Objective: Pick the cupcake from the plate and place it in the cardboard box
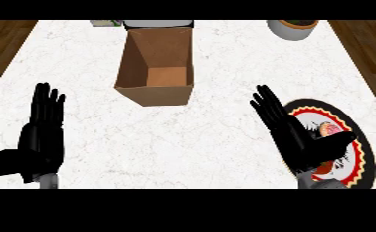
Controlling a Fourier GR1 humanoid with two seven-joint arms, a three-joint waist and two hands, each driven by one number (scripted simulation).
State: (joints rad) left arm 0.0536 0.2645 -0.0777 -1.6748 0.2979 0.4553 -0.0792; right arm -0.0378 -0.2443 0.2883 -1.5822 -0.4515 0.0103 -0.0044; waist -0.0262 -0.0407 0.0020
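Well left of the cardboard box (155, 69) and nearer the robot, the left hand (43, 131) rests open, fingers straight up, holding nothing. The box stands open-topped on the marble counter (213, 126). Right of the box and nearer the robot, the right hand (294, 136) hovers over the plate (312, 107), fingers straight, thumb spread, grasping nothing. The pink cupcake (334, 130) sits on that plate just beside the thumb.

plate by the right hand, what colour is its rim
The plate rim is black with a red band and pale trim; head view.
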